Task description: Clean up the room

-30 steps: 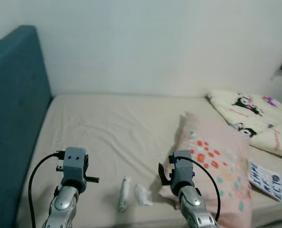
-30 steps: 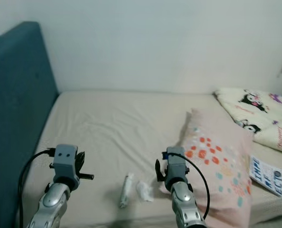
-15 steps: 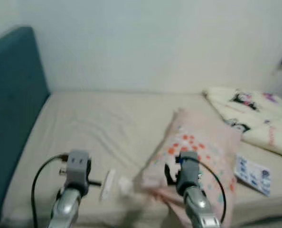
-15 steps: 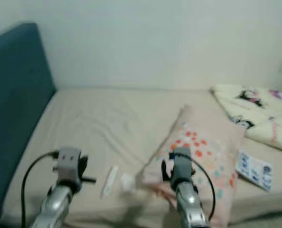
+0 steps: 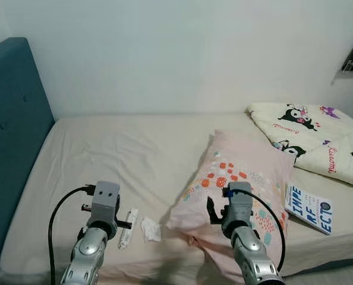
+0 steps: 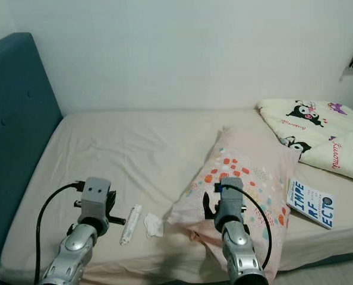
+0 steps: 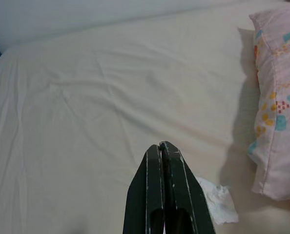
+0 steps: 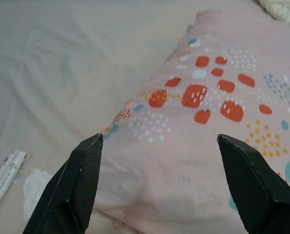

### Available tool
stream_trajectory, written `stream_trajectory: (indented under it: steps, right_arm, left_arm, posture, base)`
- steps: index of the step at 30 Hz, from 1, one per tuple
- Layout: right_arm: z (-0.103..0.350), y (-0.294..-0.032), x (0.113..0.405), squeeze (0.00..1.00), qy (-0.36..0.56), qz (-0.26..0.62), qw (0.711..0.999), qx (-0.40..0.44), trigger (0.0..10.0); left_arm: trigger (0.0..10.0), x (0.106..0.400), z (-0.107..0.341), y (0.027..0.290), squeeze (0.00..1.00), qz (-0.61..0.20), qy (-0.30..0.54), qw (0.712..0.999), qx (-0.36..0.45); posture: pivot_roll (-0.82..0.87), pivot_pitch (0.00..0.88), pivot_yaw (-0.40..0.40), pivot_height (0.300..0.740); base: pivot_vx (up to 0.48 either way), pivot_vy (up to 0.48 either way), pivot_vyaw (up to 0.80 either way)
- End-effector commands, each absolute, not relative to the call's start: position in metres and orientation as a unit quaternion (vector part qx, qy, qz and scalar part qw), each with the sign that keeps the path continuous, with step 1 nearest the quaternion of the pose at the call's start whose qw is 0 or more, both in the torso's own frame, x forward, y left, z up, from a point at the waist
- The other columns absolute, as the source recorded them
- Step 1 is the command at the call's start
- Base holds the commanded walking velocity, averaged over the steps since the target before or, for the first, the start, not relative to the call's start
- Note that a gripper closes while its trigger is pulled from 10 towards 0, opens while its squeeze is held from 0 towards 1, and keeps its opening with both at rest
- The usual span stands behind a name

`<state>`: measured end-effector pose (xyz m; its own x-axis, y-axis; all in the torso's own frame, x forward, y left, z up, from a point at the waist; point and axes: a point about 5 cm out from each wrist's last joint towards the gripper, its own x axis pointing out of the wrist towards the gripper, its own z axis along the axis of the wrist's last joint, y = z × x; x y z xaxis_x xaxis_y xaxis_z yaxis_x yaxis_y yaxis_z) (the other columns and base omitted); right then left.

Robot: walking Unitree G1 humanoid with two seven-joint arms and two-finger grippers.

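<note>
A pink pillow (image 5: 242, 178) with orange and teal spots lies tilted on the beige bed (image 5: 123, 154). Left of its near corner are a crumpled white tissue (image 5: 150, 229) and a white wrapped stick (image 5: 128, 219). My right gripper (image 8: 159, 138) is open wide, hovering well above the pillow's near half (image 8: 208, 122). My left gripper (image 7: 160, 146) is shut on nothing, above the sheet, with the tissue (image 7: 217, 204) well below and to the right of its fingers.
A book (image 5: 309, 208) with blue letters lies on the bed right of the pillow. A cream cartoon-print blanket (image 5: 319, 136) is folded at the far right. A teal headboard (image 5: 10, 130) rises on the left. The bed's front edge is close below my arms.
The whole picture has shifted and sharpened as the camera moved. The pillow, tissue and stick keep their places on the bed. Both arms have moved to the right.
</note>
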<state>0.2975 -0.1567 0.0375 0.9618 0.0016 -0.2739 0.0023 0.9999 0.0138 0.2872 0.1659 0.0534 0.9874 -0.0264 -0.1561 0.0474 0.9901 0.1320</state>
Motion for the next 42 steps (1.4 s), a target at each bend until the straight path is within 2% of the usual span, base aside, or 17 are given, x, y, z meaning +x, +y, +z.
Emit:
stream_trajectory:
  steps: [1, 10, 30, 42]
  right_arm:
    - [0.034, -0.159, 0.296, 0.00, 0.151, -0.005, 0.989, 0.007, 10.0]
    - [0.030, -0.159, 0.293, 0.00, 0.155, -0.008, 0.988, 0.009, 10.0]
    - [0.013, -0.154, 0.280, 0.00, 0.188, 0.016, 0.982, -0.021, 10.0]
    - [0.010, -0.152, 0.273, 0.00, 0.190, 0.021, 0.981, -0.021, 10.0]
  left_arm:
    - [10.0, 0.289, 0.052, 0.168, 0.00, -0.022, 0.084, 0.993, 0.076]
    - [10.0, 0.288, 0.054, 0.173, 0.00, -0.009, 0.078, 0.995, 0.067]
    - [10.0, 0.272, 0.038, 0.171, 0.00, -0.006, 0.106, 0.992, 0.064]
    - [10.0, 0.263, 0.025, 0.167, 0.00, -0.022, 0.126, 0.989, 0.073]
  posture:
    - [0.01, 0.000, -0.098, 0.740]
    - [0.02, 0.000, -0.099, 0.740]
    - [0.02, 0.000, -0.090, 0.740]
    - [0.01, 0.000, -0.090, 0.710]
  base:
    - [0.000, 0.000, 0.00]
    - [0.000, 0.427, 0.00]
    - [0.000, 0.000, 0.00]
    - [0.000, 0.000, 0.00]
